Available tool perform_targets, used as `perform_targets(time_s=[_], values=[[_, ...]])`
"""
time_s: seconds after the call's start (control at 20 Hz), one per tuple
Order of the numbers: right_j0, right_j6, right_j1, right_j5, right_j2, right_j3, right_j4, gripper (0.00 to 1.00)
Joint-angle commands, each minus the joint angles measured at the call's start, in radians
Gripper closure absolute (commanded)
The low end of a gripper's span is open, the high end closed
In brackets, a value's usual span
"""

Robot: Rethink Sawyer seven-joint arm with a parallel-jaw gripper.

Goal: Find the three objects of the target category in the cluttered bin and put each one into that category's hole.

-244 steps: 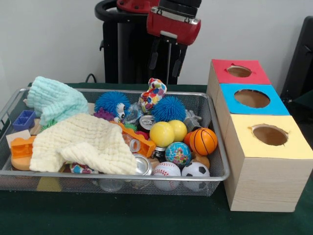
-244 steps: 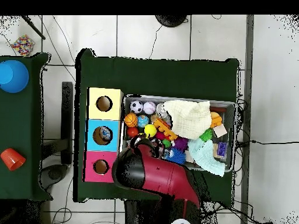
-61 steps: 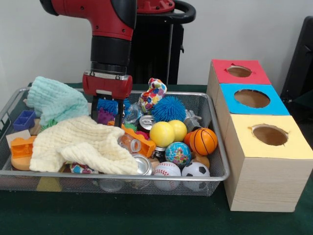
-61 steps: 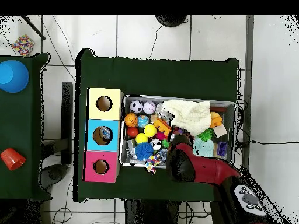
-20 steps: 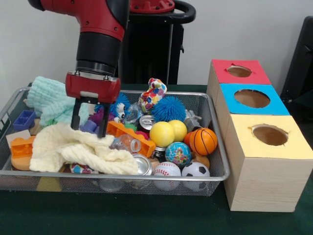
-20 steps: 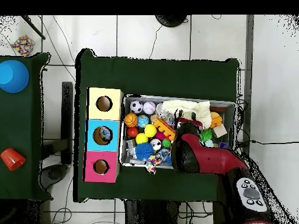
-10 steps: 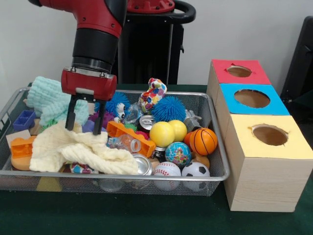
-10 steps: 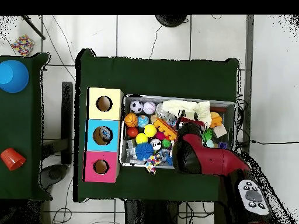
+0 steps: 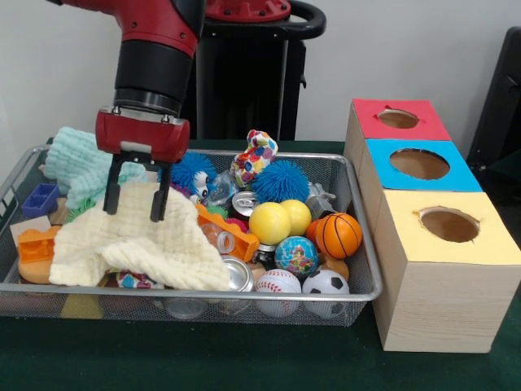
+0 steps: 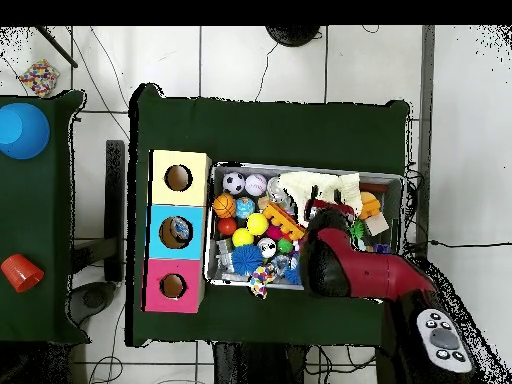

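The red-and-black robot pincer hangs over the wire mesh bin, its two dark prongs spread apart and empty, straddling the raised far fold of the pale yellow knitted cloth that drapes the bin's left half. The target category is not evident; whatever hides beneath that cloth lies directly below the pincer, while the three-hole wooden box stands well apart, beyond the bin's opposite end.

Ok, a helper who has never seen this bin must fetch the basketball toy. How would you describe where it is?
Start at the wire mesh bin and go to its end nearest the three coloured boxes. There, among the balls, sits the basketball, beside the two yellow balls. It is the only orange ball with black lines.
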Motion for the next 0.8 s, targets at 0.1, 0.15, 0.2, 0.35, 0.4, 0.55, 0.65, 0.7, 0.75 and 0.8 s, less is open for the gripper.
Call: perform_targets(time_s=[0.1,0.15,0.2,0.35,0.4,0.55,0.65,0.7,0.75,0.8], values=[[-0.185,-0.237,0.031,0.334,0.372,-0.105,-0.209,0.0],[-0.187,-0.24,0.034,0.342,0.377,-0.107,-0.222,0.0],[-0.188,-0.244,0.037,0.351,0.382,-0.109,-0.236,0.0],[-0.156,-0.255,0.051,0.397,0.38,-0.081,-0.29,0.0],[-0.17,-0.279,0.064,0.43,0.407,-0.087,-0.304,0.0],[-0.214,-0.341,0.103,0.507,0.478,-0.099,-0.322,0.0],[-0.237,-0.36,0.124,0.54,0.514,-0.105,-0.329,0.0],[-0.25,-0.365,0.132,0.549,0.531,-0.106,-0.336,0.0],[-0.257,-0.377,0.142,0.568,0.544,-0.111,-0.331,0.0],[-0.263,-0.379,0.147,0.575,0.557,-0.114,-0.338,0.0]])
